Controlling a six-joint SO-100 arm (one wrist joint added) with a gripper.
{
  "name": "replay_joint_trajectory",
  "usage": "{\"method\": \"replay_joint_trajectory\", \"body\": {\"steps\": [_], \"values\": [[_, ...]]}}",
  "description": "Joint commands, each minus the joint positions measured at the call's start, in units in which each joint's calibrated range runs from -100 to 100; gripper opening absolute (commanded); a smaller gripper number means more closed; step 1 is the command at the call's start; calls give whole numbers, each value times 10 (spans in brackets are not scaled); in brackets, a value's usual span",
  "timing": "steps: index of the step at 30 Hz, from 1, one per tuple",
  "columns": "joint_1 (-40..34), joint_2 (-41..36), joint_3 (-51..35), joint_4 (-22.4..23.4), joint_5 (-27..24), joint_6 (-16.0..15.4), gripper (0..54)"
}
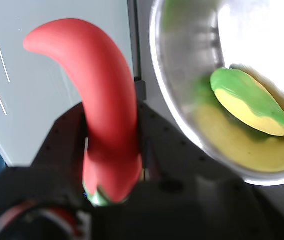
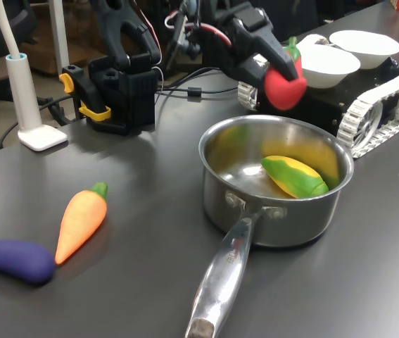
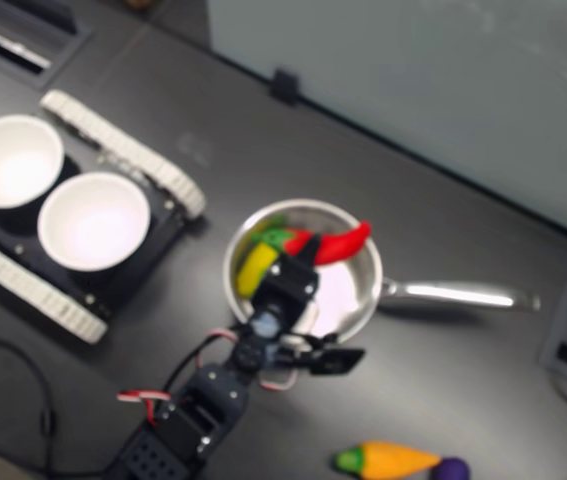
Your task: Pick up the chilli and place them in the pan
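Note:
My gripper (image 1: 114, 165) is shut on the stem end of the red chilli (image 1: 99, 100), which sticks out past the black fingers. In the first exterior view the gripper (image 2: 278, 70) holds the chilli (image 2: 285, 81) in the air above the far rim of the steel pan (image 2: 220, 144). The second exterior view shows the chilli (image 3: 341, 244) hanging over the pan (image 3: 371, 262). A yellow and green toy corn (image 2: 294, 176) lies inside the pan, also visible in the wrist view as the corn (image 1: 249, 100).
An orange carrot (image 2: 79, 222) and a purple eggplant (image 2: 9, 259) lie on the dark table at the first exterior view's left. Two white bowls (image 2: 329, 63) sit on a tracked vehicle (image 2: 382, 105) behind the pan. The pan's handle (image 2: 220, 278) points toward the front edge.

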Motion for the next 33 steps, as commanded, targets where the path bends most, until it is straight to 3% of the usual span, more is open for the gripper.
{"method": "replay_joint_trajectory", "body": {"steps": [1, 10, 18, 33], "values": [[-9, -37, 6, -43, 3, 9, 0], [8, -45, 97, -80, 9, 11, 0], [22, -50, 112, -75, 10, 14, 4], [61, -56, 87, -16, 21, 27, 225]]}}
